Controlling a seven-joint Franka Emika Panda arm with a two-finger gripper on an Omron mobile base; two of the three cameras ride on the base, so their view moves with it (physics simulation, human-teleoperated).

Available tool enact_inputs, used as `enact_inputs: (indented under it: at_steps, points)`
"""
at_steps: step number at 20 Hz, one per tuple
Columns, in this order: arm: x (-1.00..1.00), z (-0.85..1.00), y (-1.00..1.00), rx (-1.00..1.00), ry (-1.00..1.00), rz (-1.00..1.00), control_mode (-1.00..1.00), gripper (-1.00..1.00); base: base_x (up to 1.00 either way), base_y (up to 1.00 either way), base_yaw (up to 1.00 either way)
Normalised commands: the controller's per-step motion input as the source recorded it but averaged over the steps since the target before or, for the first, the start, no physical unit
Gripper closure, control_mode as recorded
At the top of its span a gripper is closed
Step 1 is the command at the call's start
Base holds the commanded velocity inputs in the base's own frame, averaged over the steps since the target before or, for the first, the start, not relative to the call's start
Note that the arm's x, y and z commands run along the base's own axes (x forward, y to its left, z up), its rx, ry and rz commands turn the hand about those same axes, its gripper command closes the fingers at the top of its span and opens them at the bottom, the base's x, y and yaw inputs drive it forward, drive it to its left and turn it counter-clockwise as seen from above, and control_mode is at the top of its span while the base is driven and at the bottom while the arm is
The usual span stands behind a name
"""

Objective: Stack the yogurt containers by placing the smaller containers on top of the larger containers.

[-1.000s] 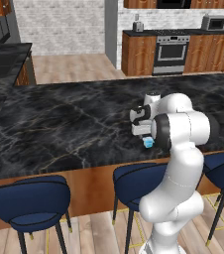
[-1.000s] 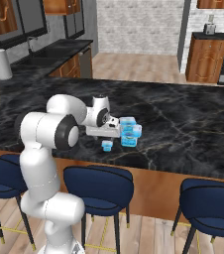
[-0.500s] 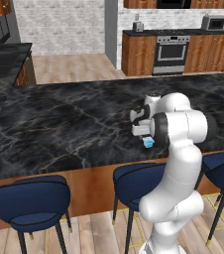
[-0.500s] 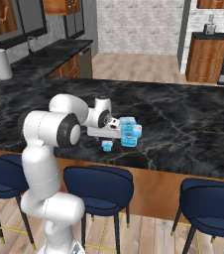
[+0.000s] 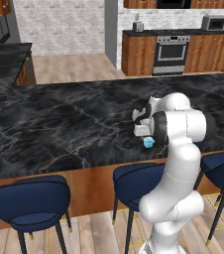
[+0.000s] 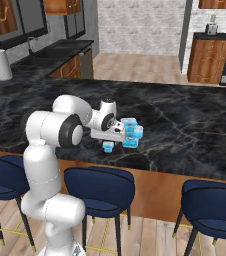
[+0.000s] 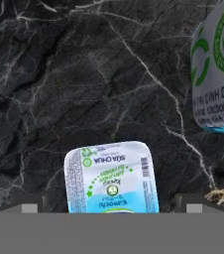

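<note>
- The black marble counter (image 6: 185, 120) runs across the middle of the view.
- The gripper (image 6: 119, 136) hangs low over it near the front edge, jaws spread wide and holding nothing.
- A tiny light-blue tub (image 6: 108, 146) sits at the gripper's 7 o'clock.
- A taller stack of light-blue tubs (image 6: 131, 133) stands at its 3 o'clock.
- Blue stools (image 6: 100, 187) line the front at 6 o'clock.
- A paper towel roll (image 6: 2, 64) stands at 10 o'clock.

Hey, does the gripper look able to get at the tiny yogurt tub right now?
Probably yes. The gripper is open and hangs just above the tiny yogurt tub, which lies between its fingers in the hand view. Nothing covers it; the larger tub stands off to one side.
</note>
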Motion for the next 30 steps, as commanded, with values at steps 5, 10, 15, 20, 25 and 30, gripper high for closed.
enact_inputs:
  at_steps: [5, 10, 15, 20, 25, 30]
  points:
    - [0.02, -0.14, 0.00, 0.01, 0.00, 0.00, -1.00, -1.00, 0.00, 0.00, 0.00]
    - [0.06, -0.14, 0.00, 0.00, 0.00, 0.00, -1.00, -1.00, 0.00, 0.00, 0.00]
    - [0.09, -0.09, 0.00, 0.00, 0.00, 0.00, -1.00, -1.00, 0.00, 0.00, 0.00]
    - [0.04, -0.08, 0.00, 0.01, 0.00, 0.00, -1.00, -1.00, 0.00, 0.00, 0.00]
    - [0.00, -0.15, 0.00, 0.01, 0.00, 0.00, -1.00, -1.00, 0.00, 0.00, 0.00]
    - [0.00, -0.17, 0.00, 0.00, 0.00, 0.00, -1.00, -1.00, 0.00, 0.00, 0.00]
